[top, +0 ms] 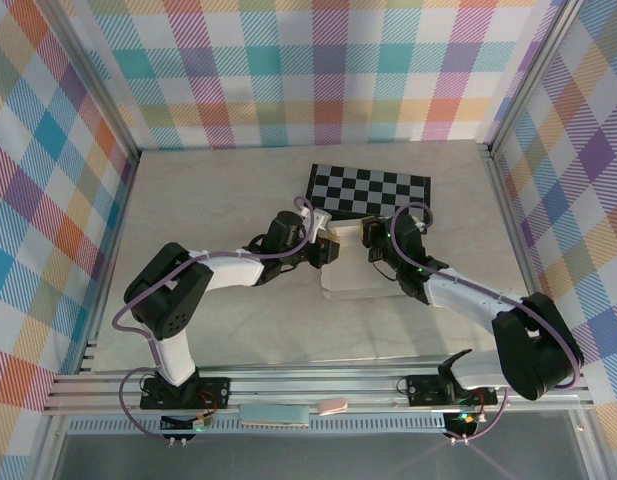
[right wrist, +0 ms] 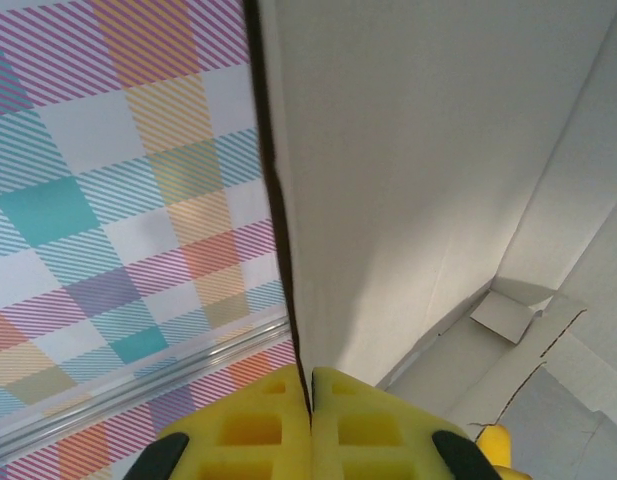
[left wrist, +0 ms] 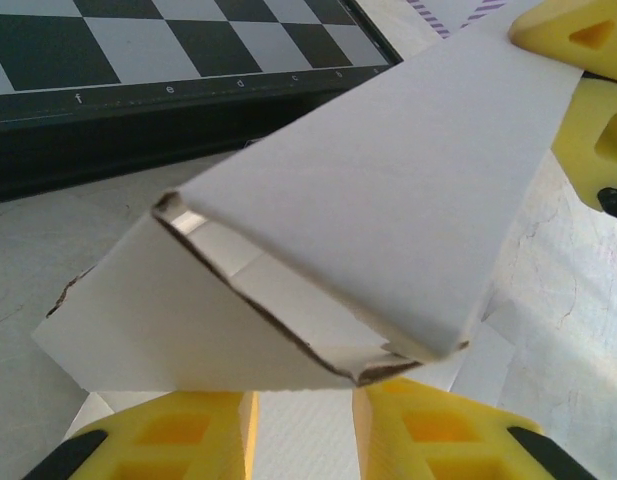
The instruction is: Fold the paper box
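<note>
White cardboard job here: the paper box (top: 353, 278) sits on the table (top: 218, 200) right against the near side of the chessboard (top: 368, 188), and both arms meet over the box edge closest to that board. The right gripper (right wrist: 310, 378) is clamped tight, its yellow fingers (right wrist: 253, 425) squeezed together on the edge of a box wall standing upright. The left gripper (left wrist: 303, 400) has its fingers (left wrist: 188, 430) a fair bit apart with a folded-over flap right at the tips, and honestly I can't tell if it's pinching that flap or just touching it.
</note>
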